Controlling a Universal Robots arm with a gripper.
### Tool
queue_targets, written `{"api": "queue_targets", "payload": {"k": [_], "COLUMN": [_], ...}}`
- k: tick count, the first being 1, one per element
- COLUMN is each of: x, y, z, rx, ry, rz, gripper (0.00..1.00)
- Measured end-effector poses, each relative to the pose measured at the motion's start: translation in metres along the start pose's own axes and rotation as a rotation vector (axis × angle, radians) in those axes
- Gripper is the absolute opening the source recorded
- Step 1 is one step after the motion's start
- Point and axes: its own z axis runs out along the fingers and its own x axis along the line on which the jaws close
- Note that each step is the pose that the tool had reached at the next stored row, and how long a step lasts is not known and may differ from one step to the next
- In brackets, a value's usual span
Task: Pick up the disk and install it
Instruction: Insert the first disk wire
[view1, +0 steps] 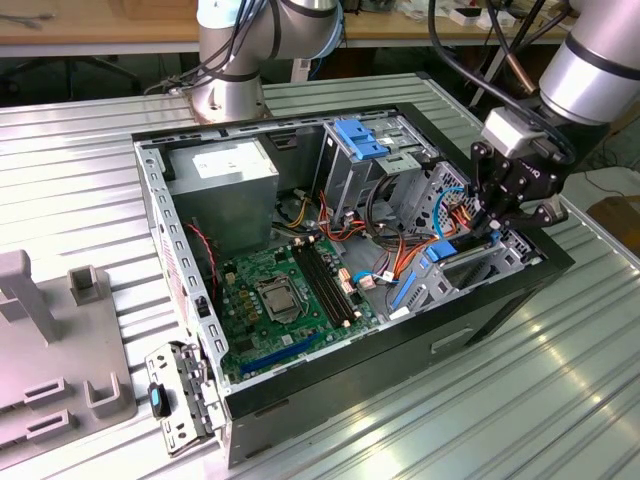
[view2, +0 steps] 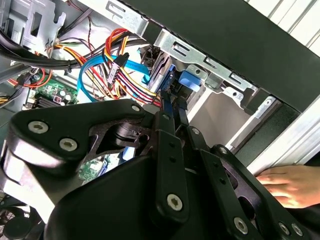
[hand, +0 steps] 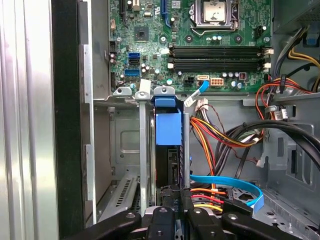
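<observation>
Disk (hand: 168, 131) with its blue carrier stands on edge in the metal drive bay (hand: 144, 150) near the corner of the open computer case (view1: 480, 310); gripper (hand: 175, 202) pinches its near edge, fingers (view2: 167, 112) pressed against it in both wrist views; blue data cable (hand: 227, 182) curls beside; motherboard (view1: 285, 295) lies beyond; a hand (view2: 290, 182) rests outside the case.
</observation>
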Motion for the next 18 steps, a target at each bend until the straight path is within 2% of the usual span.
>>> {"api": "queue_targets", "payload": {"k": [5, 9, 18], "x": [0.0, 0.0, -0.001], "y": [0.0, -0.0001, -0.0001], "z": [0.0001, -0.0032, -0.0028], "rx": [0.0, -0.0003, -0.0003], "ry": [-0.0003, -0.0003, -0.0001], "rz": [0.0, 0.0, 0.007], "gripper": [0.17, 0.17, 0.17]}}
